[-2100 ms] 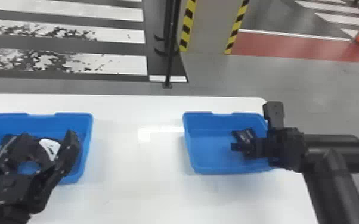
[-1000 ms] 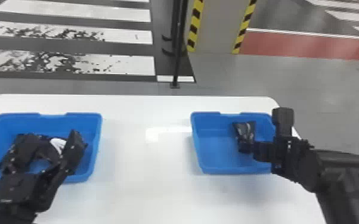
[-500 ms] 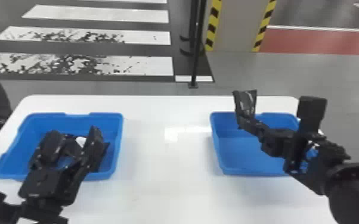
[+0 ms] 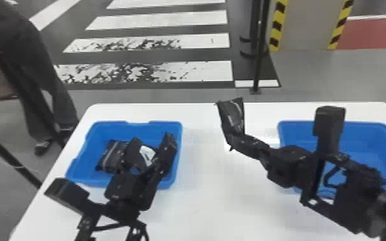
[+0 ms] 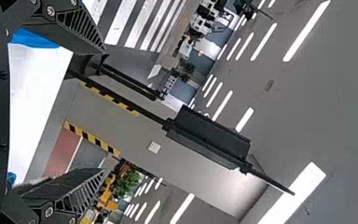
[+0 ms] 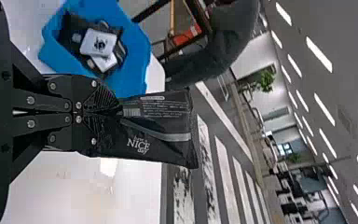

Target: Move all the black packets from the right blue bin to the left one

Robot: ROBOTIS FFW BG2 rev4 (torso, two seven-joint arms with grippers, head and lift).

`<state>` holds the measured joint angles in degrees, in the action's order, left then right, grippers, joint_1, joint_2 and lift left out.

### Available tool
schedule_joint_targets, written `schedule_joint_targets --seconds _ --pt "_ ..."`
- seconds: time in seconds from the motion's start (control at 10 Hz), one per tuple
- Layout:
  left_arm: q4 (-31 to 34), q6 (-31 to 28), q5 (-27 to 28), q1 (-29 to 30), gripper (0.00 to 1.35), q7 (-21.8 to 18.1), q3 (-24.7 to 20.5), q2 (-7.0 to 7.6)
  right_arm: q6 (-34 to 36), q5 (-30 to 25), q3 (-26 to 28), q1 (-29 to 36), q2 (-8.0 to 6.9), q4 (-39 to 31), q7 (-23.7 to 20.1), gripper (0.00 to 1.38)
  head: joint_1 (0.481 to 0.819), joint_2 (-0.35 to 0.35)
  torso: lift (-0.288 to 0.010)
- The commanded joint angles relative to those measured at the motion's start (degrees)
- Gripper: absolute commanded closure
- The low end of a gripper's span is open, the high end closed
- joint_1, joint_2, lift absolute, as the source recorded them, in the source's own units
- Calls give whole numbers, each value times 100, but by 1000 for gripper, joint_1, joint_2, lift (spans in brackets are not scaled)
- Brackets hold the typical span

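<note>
In the head view, the right tool [image 4: 241, 142] pinches a black packet [image 4: 232, 114] jutting toward eleven o'clock; the left tool [image 4: 152, 139] is spread.

Gap between left bin [image 4: 141, 128] and packet [image 4: 233, 115]

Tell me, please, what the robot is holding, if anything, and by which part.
The right gripper holds a flat, rectangular black packet with white lettering by one end; the left gripper is open and empty.

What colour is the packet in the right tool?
Black, with a grey stripe; clearest in the right wrist view.
</note>
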<state>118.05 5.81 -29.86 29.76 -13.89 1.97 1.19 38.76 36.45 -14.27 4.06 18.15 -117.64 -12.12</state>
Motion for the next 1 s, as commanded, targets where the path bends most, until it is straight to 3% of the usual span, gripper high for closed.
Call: schedule_joint_targets --seconds 0.0,0.4,0.9 --pt "0 -46 -98 -51 134 -53 88 21 -37 274 -470 -140 92 71 -27 1213 695 171 -140" --pt "0 -271 -133 -121 134 -141 145 48 -122 662 -1155 -407 189 127 -63 1213 695 243 -140" --pt "0 -749 -53 -150 183 -141 65 30 -136 971 -1555 -477 250 57 -71 1213 695 306 -140"
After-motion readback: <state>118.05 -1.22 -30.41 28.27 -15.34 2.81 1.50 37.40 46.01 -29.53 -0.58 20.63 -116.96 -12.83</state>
